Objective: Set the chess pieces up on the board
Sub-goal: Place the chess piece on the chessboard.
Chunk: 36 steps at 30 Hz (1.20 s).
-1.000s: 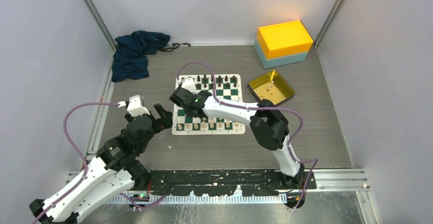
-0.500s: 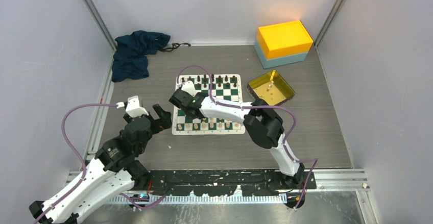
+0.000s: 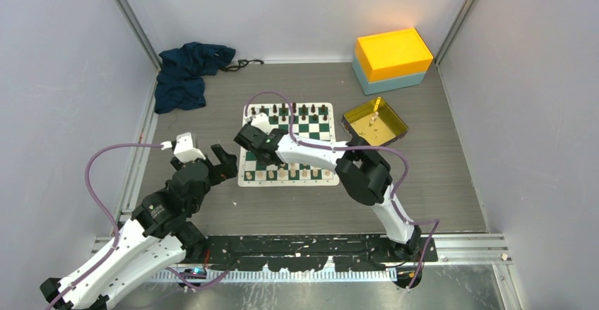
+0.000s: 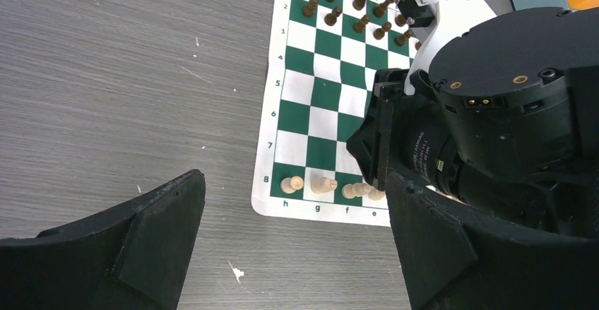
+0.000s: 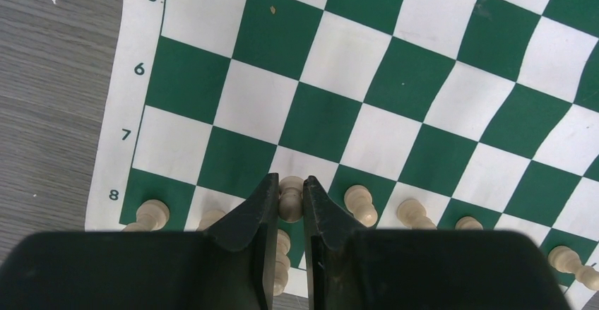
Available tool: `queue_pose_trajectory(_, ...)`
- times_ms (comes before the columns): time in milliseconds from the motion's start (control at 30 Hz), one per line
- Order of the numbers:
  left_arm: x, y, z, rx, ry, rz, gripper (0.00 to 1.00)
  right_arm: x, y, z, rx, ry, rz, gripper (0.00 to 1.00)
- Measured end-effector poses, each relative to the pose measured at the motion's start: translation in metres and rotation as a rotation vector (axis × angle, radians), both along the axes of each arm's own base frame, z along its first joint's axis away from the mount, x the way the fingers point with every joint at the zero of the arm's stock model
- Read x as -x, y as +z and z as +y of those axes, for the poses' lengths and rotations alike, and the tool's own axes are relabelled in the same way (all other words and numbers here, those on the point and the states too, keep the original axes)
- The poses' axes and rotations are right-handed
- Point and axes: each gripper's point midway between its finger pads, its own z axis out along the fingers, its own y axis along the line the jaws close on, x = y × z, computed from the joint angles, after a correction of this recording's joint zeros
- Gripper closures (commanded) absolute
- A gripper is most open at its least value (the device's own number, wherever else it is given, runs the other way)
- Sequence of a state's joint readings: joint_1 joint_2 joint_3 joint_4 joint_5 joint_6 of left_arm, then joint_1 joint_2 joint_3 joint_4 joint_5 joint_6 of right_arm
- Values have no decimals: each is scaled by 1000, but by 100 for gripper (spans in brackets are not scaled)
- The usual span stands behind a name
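Grey wood-grain counter (image 3: 282,207) carries the board (image 3: 314,128), with black figures (image 3: 297,110) lined along its far edge and cream chess pieces (image 3: 289,174) in a row along its near edge. Over the board's near-left corner, the right tool (image 5: 290,181) is pinched narrow on one cream piece (image 5: 290,195), a finger touching each side; whether that piece rests on its square I cannot tell. Other cream pieces stand just beside it. The left tool (image 4: 293,204) hangs spread wide over the counter, just left of the board. A gold tray (image 3: 375,121) sits by the board's far-right corner.
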State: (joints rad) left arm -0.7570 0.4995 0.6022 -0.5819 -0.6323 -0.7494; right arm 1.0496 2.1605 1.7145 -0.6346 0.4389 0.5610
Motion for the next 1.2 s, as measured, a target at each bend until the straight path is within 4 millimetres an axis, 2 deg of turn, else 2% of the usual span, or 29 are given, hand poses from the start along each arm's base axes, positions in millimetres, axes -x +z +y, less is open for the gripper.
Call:
queue_pose_trajectory(467, 0, 0, 0, -2, 0, 2, 1, 3, -17, -8, 2, -14, 33, 99)
queue_pose_trajectory(733, -1, -2, -1, -8, 1, 8, 1, 2, -18, -7, -10, -14, 38, 82)
queue_pose_trajectory(1200, -1, -3, -1, -10, 1, 10, 1, 1, -18, -6, -17, -14, 40, 71)
